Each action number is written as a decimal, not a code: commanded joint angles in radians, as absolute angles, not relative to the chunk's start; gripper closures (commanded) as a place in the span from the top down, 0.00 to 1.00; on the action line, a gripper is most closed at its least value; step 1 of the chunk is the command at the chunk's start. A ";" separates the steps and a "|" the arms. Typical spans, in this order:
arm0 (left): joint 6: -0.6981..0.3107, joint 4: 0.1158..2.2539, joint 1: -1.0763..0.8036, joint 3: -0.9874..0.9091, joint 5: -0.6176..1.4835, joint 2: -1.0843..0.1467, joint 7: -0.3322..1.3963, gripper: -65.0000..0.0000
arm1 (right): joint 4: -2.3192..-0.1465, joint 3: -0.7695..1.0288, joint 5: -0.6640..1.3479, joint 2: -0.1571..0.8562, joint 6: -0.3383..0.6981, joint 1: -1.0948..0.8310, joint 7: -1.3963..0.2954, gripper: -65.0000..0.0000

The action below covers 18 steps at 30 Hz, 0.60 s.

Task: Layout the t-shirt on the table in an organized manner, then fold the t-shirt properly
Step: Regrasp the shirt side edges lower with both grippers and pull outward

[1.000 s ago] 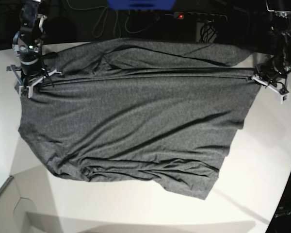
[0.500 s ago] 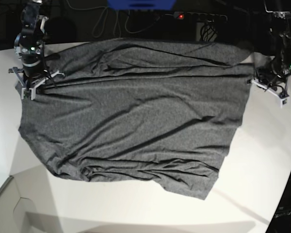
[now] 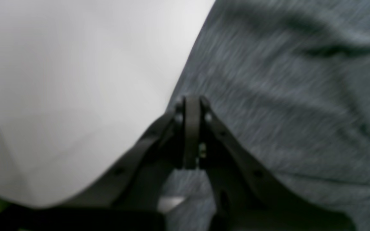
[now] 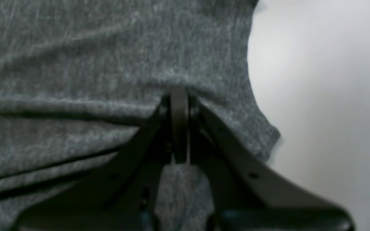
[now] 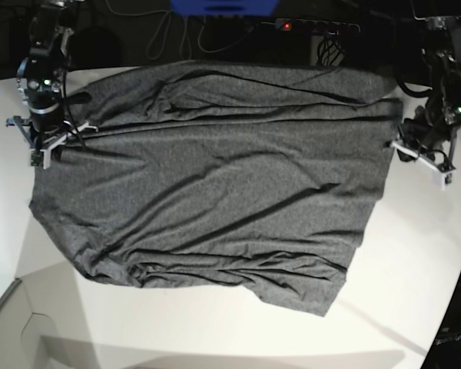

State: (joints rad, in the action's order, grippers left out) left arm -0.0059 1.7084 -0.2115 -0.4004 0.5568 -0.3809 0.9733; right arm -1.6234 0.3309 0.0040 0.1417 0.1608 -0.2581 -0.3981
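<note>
Base view: t-shirt [image 5: 215, 184] lies spread across the middle of the worktop [image 5: 415, 261], far edge overhanging the worktop's dark back rim.
Change: a second ago a taut ridge ran straight across the shirt between both end effectors; now that line has gone slack and only soft folds show.
Left end effector [image 5: 422, 157]: at the shirt's edge on the view's right, has dropped lower along that edge; left wrist view shows its fingers [image 3: 191, 128] pressed together right at the cloth edge. Can't tell if cloth is still pinched.
Right end effector [image 5: 44, 142]: at the shirt's opposite corner, has moved outward and down; right wrist view shows fingers [image 4: 178, 118] closed and empty above the t-shirt, with fabric lying loose below.
Meaning: stretch-and-lay pass looks finished, layout nearly done; fold not started.
Remaining mess: heavy wrinkles bunched along the shirt's near hem, diagonal creases mid-body.
Surroundings: cables and a red indicator light [image 5: 286, 26] behind the shirt's far edge.
Obstructions: nothing else on the worktop near the shirt.
</note>
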 commanded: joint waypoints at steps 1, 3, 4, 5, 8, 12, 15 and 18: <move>-0.007 1.742 -0.170 -0.404 0.564 -0.378 0.960 0.00 | -1.638 0.335 0.005 0.156 0.157 -0.219 -0.369 0.00; -0.007 1.750 -0.101 -0.412 0.559 -0.335 0.963 0.00 | -1.635 0.332 0.005 0.174 0.159 -0.182 -0.371 0.00; -0.007 1.745 -0.067 -0.412 0.558 -0.320 0.963 0.00 | -1.630 0.326 0.005 0.186 0.166 -0.159 -0.371 0.00; -0.007 1.738 -0.033 -0.410 0.558 -0.305 0.963 0.00 | -1.620 0.314 0.005 0.191 0.191 -0.128 -0.371 0.00; -0.007 1.678 0.067 -0.403 0.552 -0.257 0.954 0.00 | -1.564 0.292 0.002 0.200 0.298 -0.013 -0.374 0.00; -0.007 1.480 0.246 -0.401 0.552 -0.199 0.954 0.00 | -1.385 0.291 0.001 0.196 0.400 0.170 -0.424 0.00; -0.005 1.270 0.390 -0.400 0.552 -0.174 0.924 0.00 | -1.216 0.291 0.001 0.196 0.443 0.280 -0.452 0.00; -0.005 1.066 0.501 -0.364 0.550 -0.160 0.825 0.00 | -1.135 0.291 0.001 0.194 0.443 0.311 -0.449 0.00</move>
State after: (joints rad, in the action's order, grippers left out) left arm 0.0006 1.0428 0.4812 -0.3668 0.5419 -0.1593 0.8082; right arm -1.1172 0.2878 -0.0082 0.1829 0.4412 0.2909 -0.4694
